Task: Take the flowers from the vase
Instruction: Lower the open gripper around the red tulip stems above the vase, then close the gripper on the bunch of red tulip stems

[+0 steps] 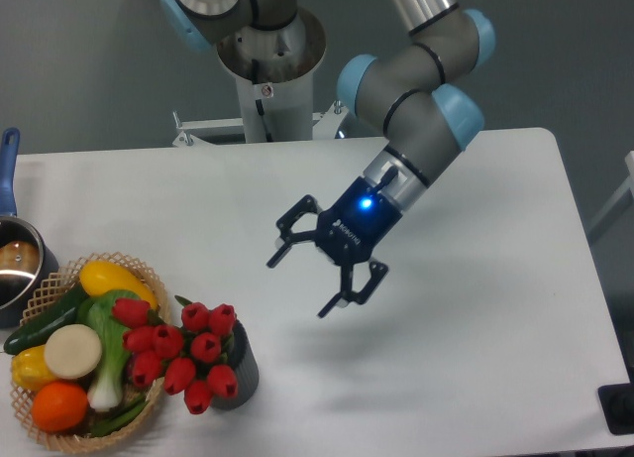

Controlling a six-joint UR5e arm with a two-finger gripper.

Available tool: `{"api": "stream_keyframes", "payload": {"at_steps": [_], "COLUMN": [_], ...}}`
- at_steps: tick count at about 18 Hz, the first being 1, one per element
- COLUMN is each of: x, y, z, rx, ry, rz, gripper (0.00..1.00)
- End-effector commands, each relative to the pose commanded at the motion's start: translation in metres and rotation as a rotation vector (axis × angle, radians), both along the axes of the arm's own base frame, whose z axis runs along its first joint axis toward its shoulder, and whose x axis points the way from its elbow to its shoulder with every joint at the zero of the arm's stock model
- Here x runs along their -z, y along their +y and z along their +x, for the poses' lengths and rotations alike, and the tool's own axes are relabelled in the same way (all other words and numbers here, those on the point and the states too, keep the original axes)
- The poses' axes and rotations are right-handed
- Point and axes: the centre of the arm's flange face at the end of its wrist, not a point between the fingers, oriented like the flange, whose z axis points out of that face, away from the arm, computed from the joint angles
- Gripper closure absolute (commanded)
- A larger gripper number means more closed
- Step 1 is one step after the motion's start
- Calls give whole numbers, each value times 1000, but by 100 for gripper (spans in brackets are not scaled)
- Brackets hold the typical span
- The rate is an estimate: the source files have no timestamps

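The flowers (186,350), a bunch of red tulip buds with green leaves, stand in the vase (241,376), a short dark grey cylinder near the table's front left. The buds spread wider than the vase and hide its mouth. My gripper (298,285) hangs open above the table, up and to the right of the flowers, with a clear gap between them. Its black fingers point down-left and hold nothing.
A wicker basket (49,290) of fruit and vegetables sits right beside the vase on its left. A pot with a blue handle (12,251) stands at the left table edge. The arm's base column (268,70) rises behind the table.
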Motion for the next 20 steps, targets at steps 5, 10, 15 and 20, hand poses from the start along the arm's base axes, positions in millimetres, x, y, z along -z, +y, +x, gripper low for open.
{"api": "stream_keyframes", "payload": {"at_steps": [5,10,15,20], "x": [8,13,19,24], "y": [39,59,64,62], "z": [2,20,38,47], "rx": [52,95,118,124], "ry": [2,3,-9,-22], "rz": [4,5,-4,-13], "gripper": [0,0,0,0]}}
